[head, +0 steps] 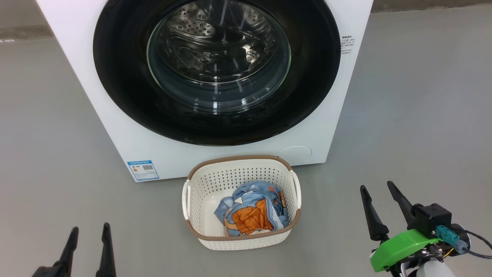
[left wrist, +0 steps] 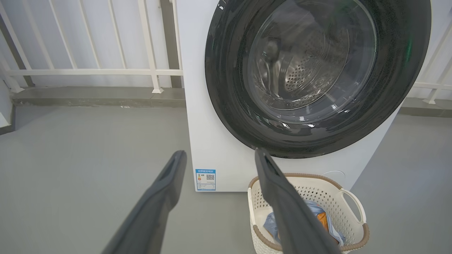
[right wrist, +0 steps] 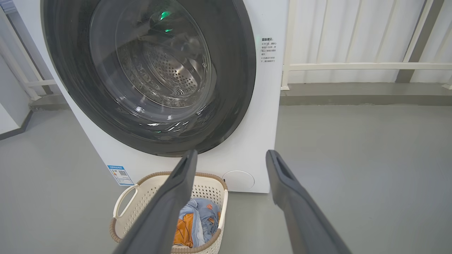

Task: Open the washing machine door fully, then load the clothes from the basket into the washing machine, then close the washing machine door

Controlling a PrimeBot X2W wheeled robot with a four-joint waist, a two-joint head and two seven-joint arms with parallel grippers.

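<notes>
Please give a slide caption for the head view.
White washing machine, round glossy black door shut; cream perforated basket holds blue-orange clothes; left hand and right hand open.

The head view looked steeply down at the washing machine (head: 130,134) and the basket (head: 230,179) before it; the left wrist view faced both low from the left, the right wrist view from the right; all three shared the washing machine door (head: 123,77).

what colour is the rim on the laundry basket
Brown, woven-look, on the cream-white perforated plastic basket; clearest in the head view.
</notes>
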